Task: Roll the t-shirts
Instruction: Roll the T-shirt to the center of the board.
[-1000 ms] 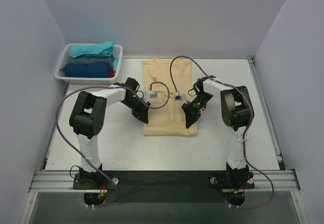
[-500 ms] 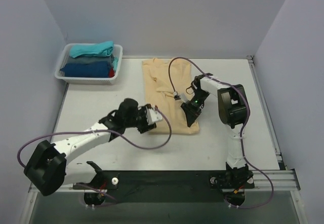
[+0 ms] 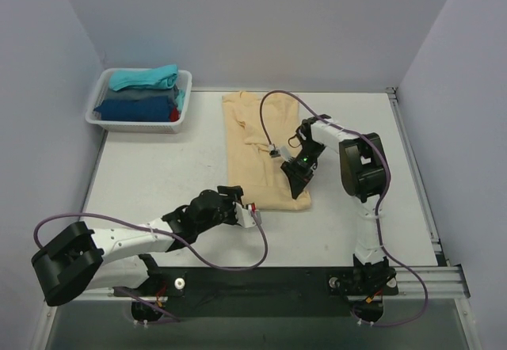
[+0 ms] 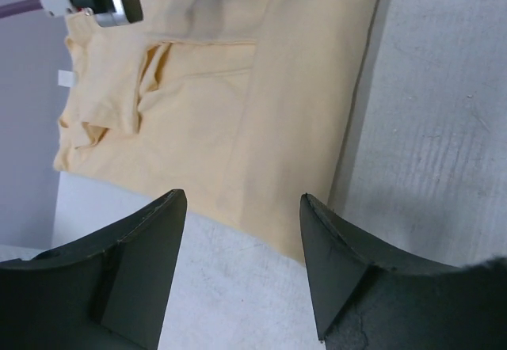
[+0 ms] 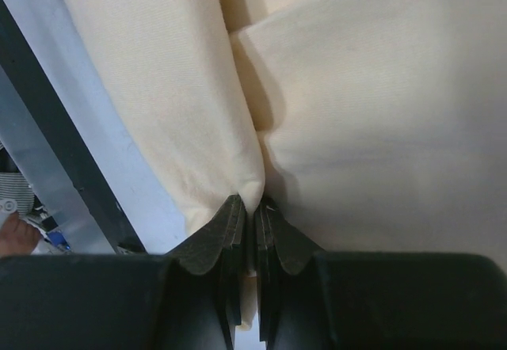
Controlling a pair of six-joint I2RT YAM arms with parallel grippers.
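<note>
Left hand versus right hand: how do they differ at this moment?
The left hand is open and holding nothing; the right hand is shut, pinching a fold of the tan t-shirt. The left hand is by the shirt's near left corner; the right hand is at its near right side. Both are at the same shirt's near end.
</note>
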